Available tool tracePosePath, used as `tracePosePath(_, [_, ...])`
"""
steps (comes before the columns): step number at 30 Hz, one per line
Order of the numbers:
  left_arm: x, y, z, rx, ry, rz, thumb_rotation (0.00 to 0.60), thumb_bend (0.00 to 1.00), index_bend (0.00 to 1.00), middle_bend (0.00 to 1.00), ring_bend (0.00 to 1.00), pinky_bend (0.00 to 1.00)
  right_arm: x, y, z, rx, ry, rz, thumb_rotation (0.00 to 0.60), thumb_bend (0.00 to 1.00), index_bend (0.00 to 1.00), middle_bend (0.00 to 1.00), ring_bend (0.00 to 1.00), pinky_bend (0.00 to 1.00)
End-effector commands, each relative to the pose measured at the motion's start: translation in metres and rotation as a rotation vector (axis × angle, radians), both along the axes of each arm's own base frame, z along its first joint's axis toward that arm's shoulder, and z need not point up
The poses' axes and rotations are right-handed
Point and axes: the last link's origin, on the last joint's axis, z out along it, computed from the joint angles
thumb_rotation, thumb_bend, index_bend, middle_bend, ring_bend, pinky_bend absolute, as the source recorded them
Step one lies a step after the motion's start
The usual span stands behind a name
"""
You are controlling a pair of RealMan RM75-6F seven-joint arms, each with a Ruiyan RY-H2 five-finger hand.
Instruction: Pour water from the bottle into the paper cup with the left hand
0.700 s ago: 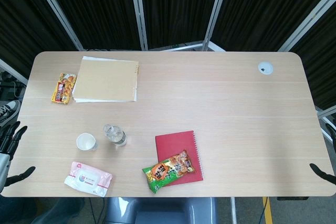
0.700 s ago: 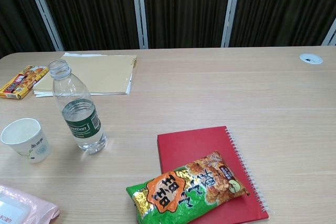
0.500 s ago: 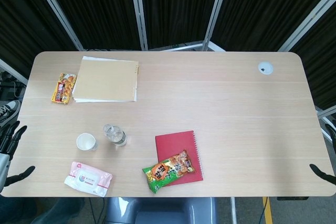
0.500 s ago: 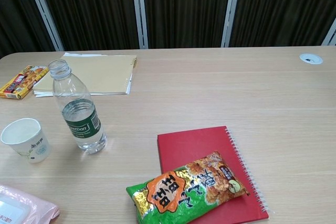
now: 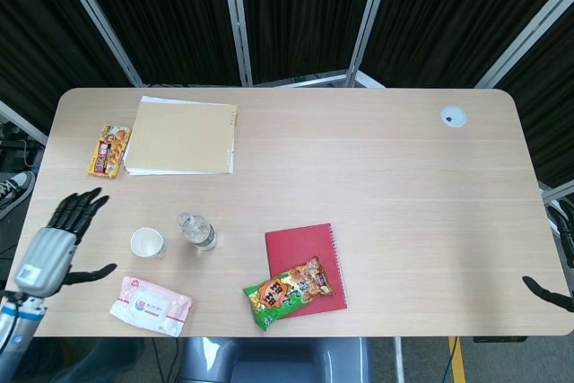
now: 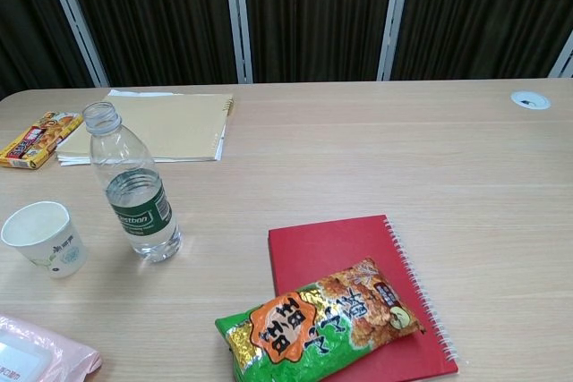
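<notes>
The left hand [image 5: 56,244] hung over the desk's [image 5: 377,168] left edge near the front corner, fingers spread and thumb out to the side, holding nothing. It was apart from the cup [image 5: 147,242], which stood just to its right. The chest view did not show this hand.

The bottle [image 5: 195,231] stood upright with its cap off, just right of the cup and not touching it, in the front left part of the desk. In the chest view the bottle [image 6: 132,184] was roughly half full and wore a green label, and the cup [image 6: 44,238] was upright, open end up.

Of the right hand [image 5: 549,291] only dark fingertips showed, at the desk's right edge, the thumb reaching in over the front corner; whether it was open or closed could not be told.

A pink wipes pack [image 5: 151,305] lay at the front edge, below the cup. A red notebook [image 5: 305,257] lay near the middle of the front edge, with a green snack bag [image 5: 289,293] lying across its front left corner. A tan pad [image 5: 183,137] lay near the back left corner, and a small snack pack [image 5: 108,151] lay just left of it. A round grommet [image 5: 454,116] sat near the back right corner.
</notes>
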Motion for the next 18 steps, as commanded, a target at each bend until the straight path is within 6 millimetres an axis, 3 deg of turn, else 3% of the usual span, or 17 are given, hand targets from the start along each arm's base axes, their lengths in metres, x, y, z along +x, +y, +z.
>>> tracePosePath(1, [0.015, 0.035, -0.043, -0.100, -0.074, 0.017, 0.600, 0.00, 0.00, 0.00, 0.00, 0.00, 0.000, -0.003, 0.000, 0.003, -0.003, -0.002, 0.600, 0.00, 0.00, 0.00, 0.00, 0.00])
tracePosePath(9, [0.015, 0.056, -0.088, -0.200, -0.156, 0.056, 0.600, 0.00, 0.00, 0.00, 0.00, 0.00, -0.007, -0.010, -0.008, 0.025, 0.029, -0.040, 0.600, 0.00, 0.00, 0.00, 0.00, 0.00])
tracePosePath(18, [0.007, 0.079, -0.122, -0.291, -0.219, 0.112, 0.600, 0.00, 0.00, 0.00, 0.00, 0.00, -0.017, -0.013, -0.011, 0.021, 0.053, -0.092, 0.600, 0.00, 0.00, 0.00, 0.00, 0.00])
